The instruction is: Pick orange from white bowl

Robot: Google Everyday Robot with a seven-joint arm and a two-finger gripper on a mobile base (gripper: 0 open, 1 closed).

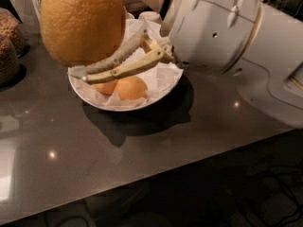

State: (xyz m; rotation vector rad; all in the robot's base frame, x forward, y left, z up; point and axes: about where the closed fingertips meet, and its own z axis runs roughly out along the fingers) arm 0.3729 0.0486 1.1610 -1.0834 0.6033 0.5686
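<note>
My gripper [79, 73] is shut on the orange [83, 20], a large yellow-orange dimpled fruit, and holds it high above the white bowl [158, 94], at the upper left and close to the camera. The long pale fingers [118, 63] run along the orange's lower right side. The bowl sits on the grey counter, lined with crumpled white paper. Two more oranges [130, 87] lie in it, partly hidden behind the fingers. The white arm housing [213, 27] fills the upper right.
Glass jars of grain [9, 46] stand at the left edge. A small white cup [151, 17] stands behind the bowl. The counter's front edge [189, 167] runs diagonally; below it lies dark floor with cables.
</note>
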